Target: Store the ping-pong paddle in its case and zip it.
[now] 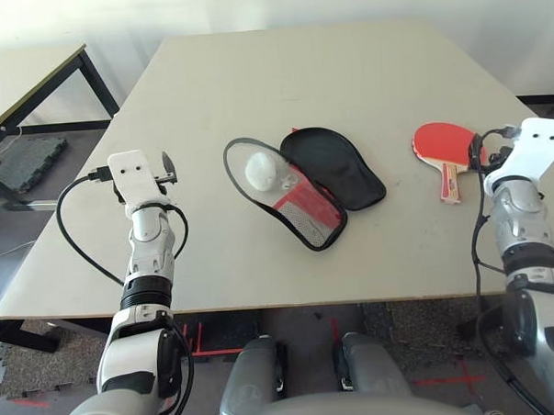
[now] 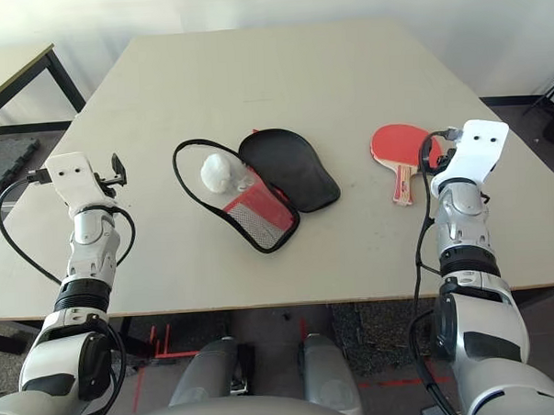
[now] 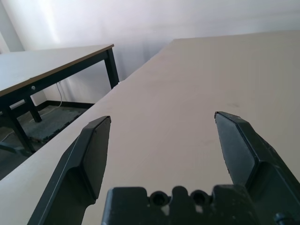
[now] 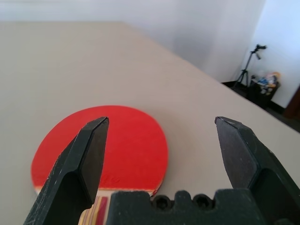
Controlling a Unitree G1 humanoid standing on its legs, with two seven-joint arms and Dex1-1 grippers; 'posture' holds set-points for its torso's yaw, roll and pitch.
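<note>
The ping-pong paddle point(image 1: 440, 145) lies red face up on the right of the table, handle toward me. My right gripper point(image 4: 161, 121) hovers open just right of it, fingers apart over the paddle's point(image 4: 101, 150) near edge. The case point(image 1: 335, 173) lies unzipped at the table's middle, with its black lining flap spread to the right and its red and mesh half point(image 2: 259, 213) toward me. A white wad of cloth point(image 1: 265, 170) rests on the open half. My left gripper point(image 1: 169, 167) stands open over bare table left of the case, nothing between its fingers point(image 3: 96, 145).
The pale table point(image 1: 344, 67) has bare room behind and in front of the case. A second black-framed table point(image 1: 32, 80) stands off to the left, with dark mats on the floor. A tripod point(image 4: 257, 49) stands beyond the table's right edge.
</note>
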